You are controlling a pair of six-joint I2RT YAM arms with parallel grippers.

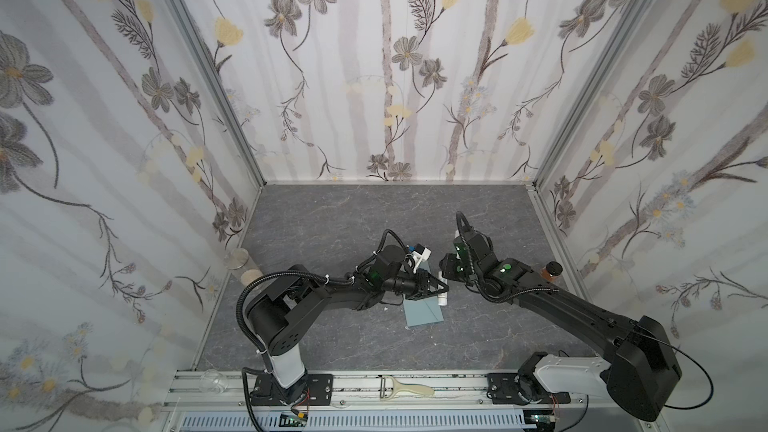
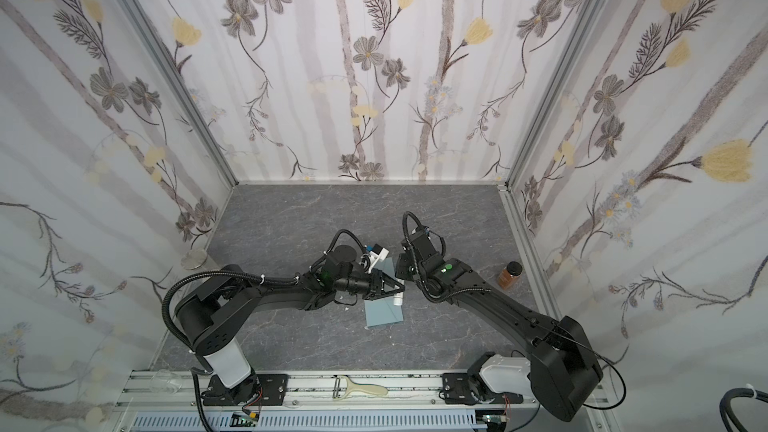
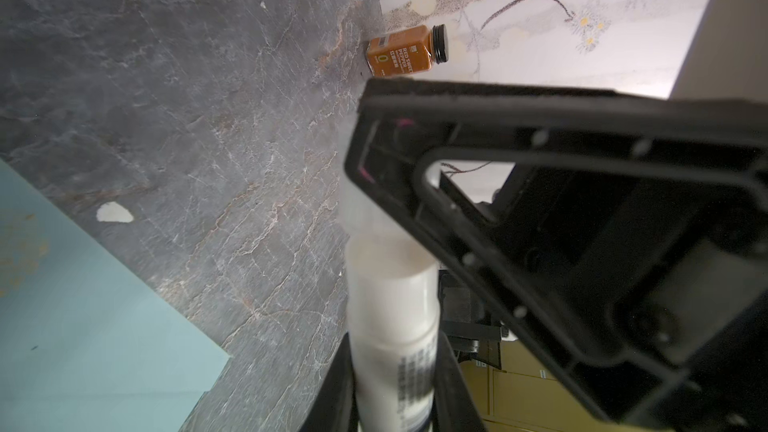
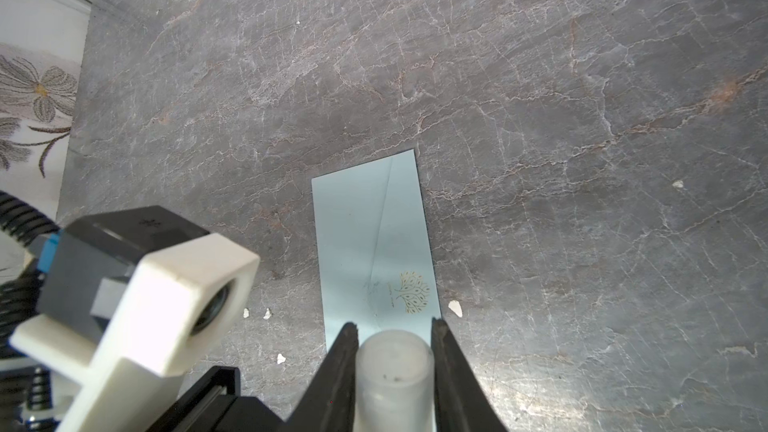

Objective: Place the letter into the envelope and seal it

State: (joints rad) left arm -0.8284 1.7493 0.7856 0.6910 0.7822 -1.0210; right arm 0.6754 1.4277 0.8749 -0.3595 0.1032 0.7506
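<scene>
The letter does not show in any view. The envelope (image 4: 370, 234) lies flat on the grey worktop (image 4: 540, 118) between the two arms. I judge that the sheet is probably already inside it, though nothing confirms this.

The left hand (image 3: 392, 367) is closed around the body of the white glue stick (image 3: 392, 305). The right hand (image 4: 395, 342) is clamped on its frosted cap (image 4: 395, 371). The stick hangs just above the right edge of the envelope.

So the work seems to be at the sealing stage. Whether the cap is being pulled off or pushed back on, I cannot tell. A slanted edge runs across the envelope, but it is not clear whether the flap is glued down. If it is not, what is left is to spread the glue and press the flap closed.
</scene>
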